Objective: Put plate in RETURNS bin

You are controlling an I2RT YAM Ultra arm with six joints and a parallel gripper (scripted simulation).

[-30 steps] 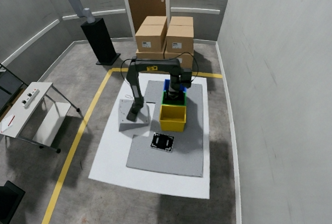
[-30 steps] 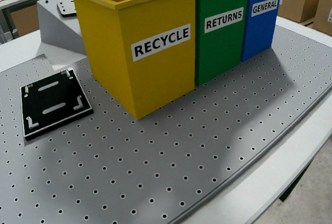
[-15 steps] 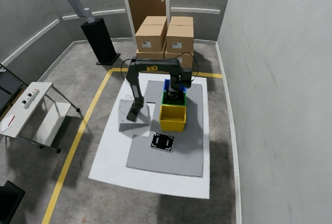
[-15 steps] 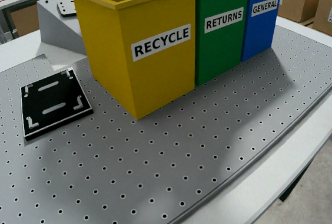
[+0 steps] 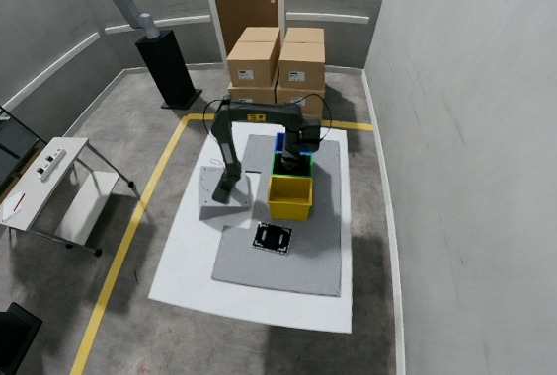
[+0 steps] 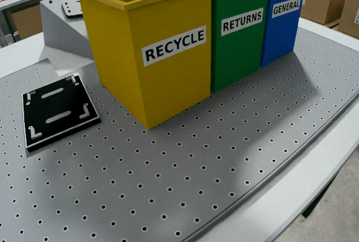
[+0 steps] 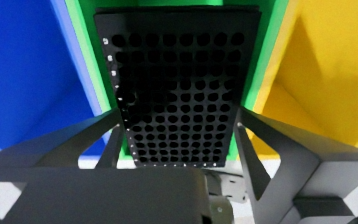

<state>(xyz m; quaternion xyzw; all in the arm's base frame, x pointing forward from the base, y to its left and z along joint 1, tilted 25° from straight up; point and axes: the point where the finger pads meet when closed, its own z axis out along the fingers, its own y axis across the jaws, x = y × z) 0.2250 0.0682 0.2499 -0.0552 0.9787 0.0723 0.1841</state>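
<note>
My gripper [image 7: 178,111] [image 5: 289,163] is shut on the black 96-well plate [image 7: 175,90] and holds it flat, wells facing up, reaching down into the mouth of the green bin labelled RETURNS [image 5: 276,163] [image 6: 237,51] [image 7: 90,60]. In the wrist view the plate fills most of the green opening. The empty black plate nest N1 [image 5: 273,238] [image 6: 57,109] lies flat on the perforated board in front of the bins. All three bins stand upright in a row.
The yellow RECYCLE bin [image 5: 289,197] [image 6: 154,57] [image 7: 315,85] and the blue GENERAL bin [image 5: 280,143] [image 6: 280,28] [image 7: 30,70] flank the green one closely. The arm's base [image 5: 223,197] stands left of the bins. Cardboard boxes [image 5: 275,64] are stacked behind the table.
</note>
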